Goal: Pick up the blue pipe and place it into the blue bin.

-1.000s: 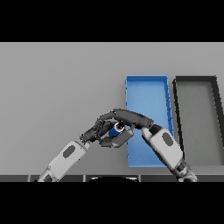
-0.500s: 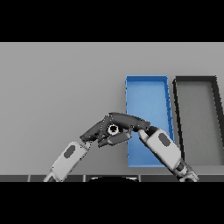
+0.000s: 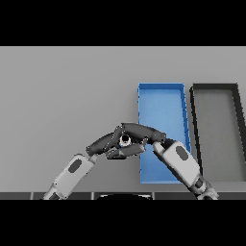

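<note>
Blue pipe (image 3: 125, 140), seen end-on, is now mostly hidden between both hands, just left of the blue bin (image 3: 161, 98). Right hand (image 3: 144, 133) is clenched over it, having closed further; left hand (image 3: 106, 142) curls against it. Pipe not yet over the bin.

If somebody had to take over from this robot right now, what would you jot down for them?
Left hand: beside the right hand, fingers against it; whether it grips anything is unclear.
Right hand: fingers curled round a small item, presumably the pipe; only its round end shows.
Both hands meet just left of the blue bin; the black bin sits to the blue bin's right.
Done: pipe apparently picked up.
Left: carry it right over the blue bin and release.
</note>
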